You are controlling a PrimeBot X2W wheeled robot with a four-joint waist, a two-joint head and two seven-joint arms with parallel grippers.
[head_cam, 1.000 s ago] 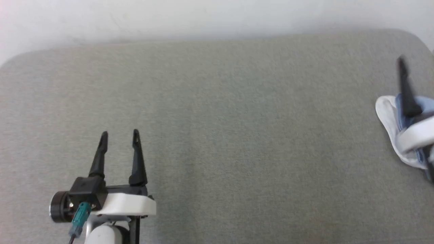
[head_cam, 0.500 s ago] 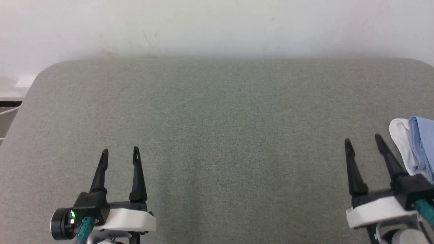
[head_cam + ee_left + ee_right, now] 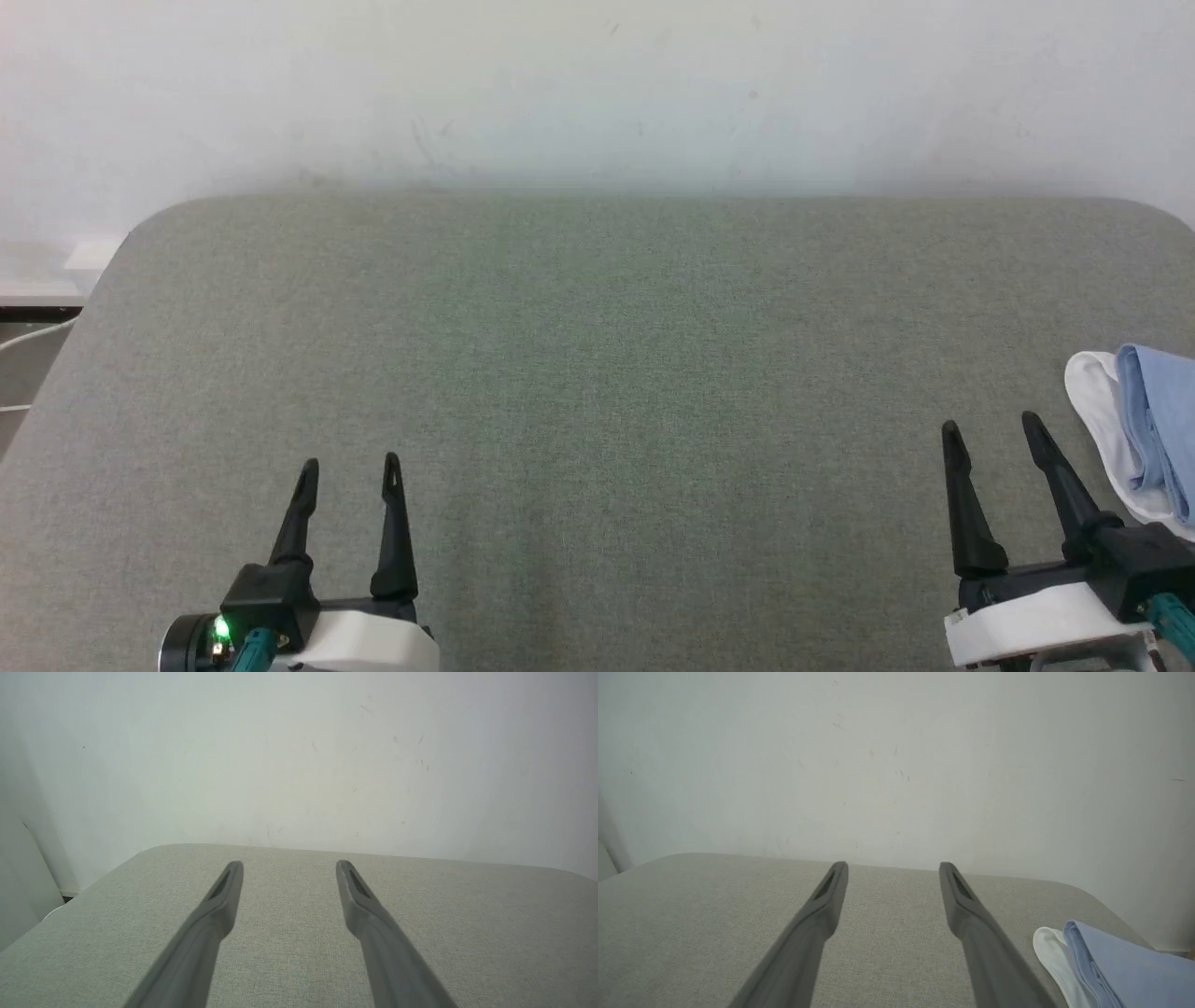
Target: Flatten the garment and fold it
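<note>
The garment [image 3: 1153, 425] is a light blue folded bundle with a white collar part, lying at the right edge of the grey padded table [image 3: 597, 373]; it is cut off by the frame. In the right wrist view the garment [image 3: 1120, 966] lies at the lower right, beside the right finger. My right gripper [image 3: 991, 429] stands open just left of it, nothing between its fingers. My left gripper [image 3: 351, 463] is open too, over bare table at the lower left. In its own wrist view the left gripper [image 3: 289, 864] holds nothing, and the right gripper [image 3: 893, 865] is likewise empty.
A white wall [image 3: 597, 84] runs behind the table's far edge. The table's rounded left corner [image 3: 140, 229] drops off toward a white ledge and cables [image 3: 37, 317] at the far left.
The head camera has tilted and turned, bringing more of the wall into view. My right gripper has come off the garment and drawn back to the lower right, open.
</note>
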